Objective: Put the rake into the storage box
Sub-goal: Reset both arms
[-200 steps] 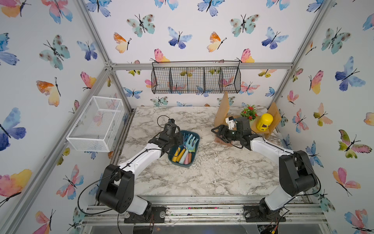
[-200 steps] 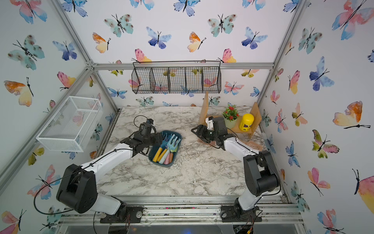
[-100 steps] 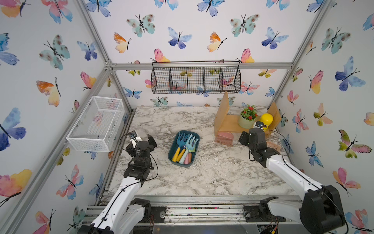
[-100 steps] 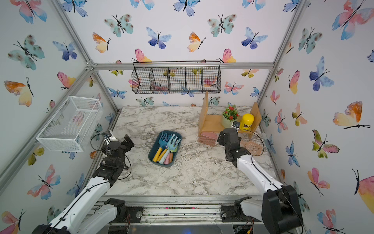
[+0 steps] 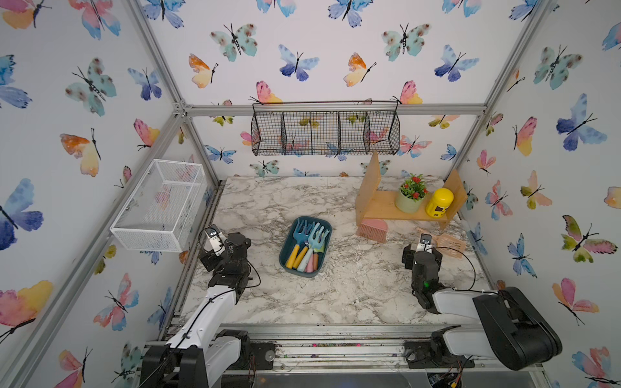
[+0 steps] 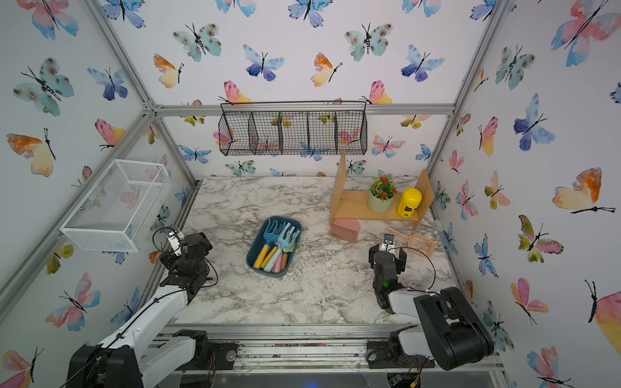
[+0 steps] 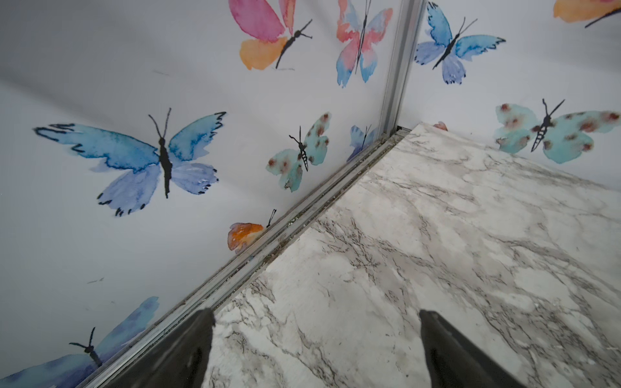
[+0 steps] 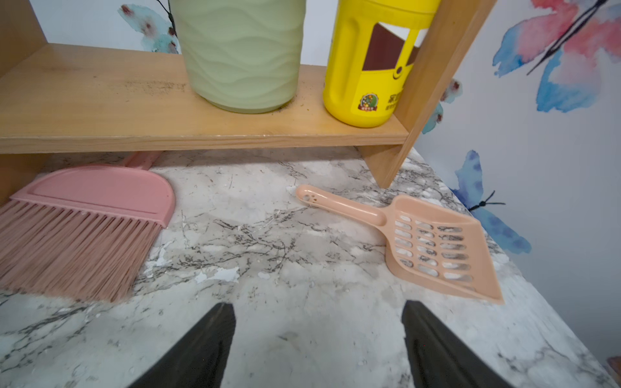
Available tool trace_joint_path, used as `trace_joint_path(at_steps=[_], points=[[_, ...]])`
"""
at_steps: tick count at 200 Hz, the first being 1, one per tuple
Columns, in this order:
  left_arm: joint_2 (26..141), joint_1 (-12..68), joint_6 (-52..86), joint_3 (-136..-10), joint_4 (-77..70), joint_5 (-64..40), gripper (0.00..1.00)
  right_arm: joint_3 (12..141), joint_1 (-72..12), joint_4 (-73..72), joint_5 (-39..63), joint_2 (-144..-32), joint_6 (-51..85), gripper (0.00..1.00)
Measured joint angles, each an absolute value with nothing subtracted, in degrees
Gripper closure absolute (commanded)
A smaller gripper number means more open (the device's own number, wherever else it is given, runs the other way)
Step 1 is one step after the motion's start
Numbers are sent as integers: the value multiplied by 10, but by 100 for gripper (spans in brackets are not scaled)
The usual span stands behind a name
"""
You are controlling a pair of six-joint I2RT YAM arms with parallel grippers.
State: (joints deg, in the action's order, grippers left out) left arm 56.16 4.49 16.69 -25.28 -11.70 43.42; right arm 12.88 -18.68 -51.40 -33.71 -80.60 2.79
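My left pincer [image 7: 316, 315], having let go, is hanging wide apart and empty near the desk [image 7: 437, 235] edge, my right pincer [image 8: 317, 309] is also gaping on nothing, and the rake [image 5: 301, 231] is now lying inside the storage box [image 5: 316, 272], so I am judging the task done.

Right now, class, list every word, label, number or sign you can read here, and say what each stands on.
No text reads whole in any view.
Yellow bottle: a round badge and a few characters, cut off by the side of the wooden shelf; too blurred to read.
Peach scoop: a paw-print sign on its handle end; no words.
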Motion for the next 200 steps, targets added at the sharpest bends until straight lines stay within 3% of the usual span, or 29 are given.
trace_joint_path(at_steps=[35, 43, 76, 91, 200], points=[[514, 21, 165, -213, -166, 412, 2, 147, -178, -634, -306, -895, -29, 13], [511, 18, 165, -208, -173, 407, 2, 146, -170, -635, -296, -893, -29, 1], [510, 13, 165, -199, -194, 388, 2, 114, -86, -719, -197, -895, -11, 1], [513, 10, 165, -199, -199, 380, 2, 127, -59, -688, -171, -903, -3, 1], [571, -26, 166, -178, -237, 355, 2, 142, -57, -679, -100, -905, 4, 1]])
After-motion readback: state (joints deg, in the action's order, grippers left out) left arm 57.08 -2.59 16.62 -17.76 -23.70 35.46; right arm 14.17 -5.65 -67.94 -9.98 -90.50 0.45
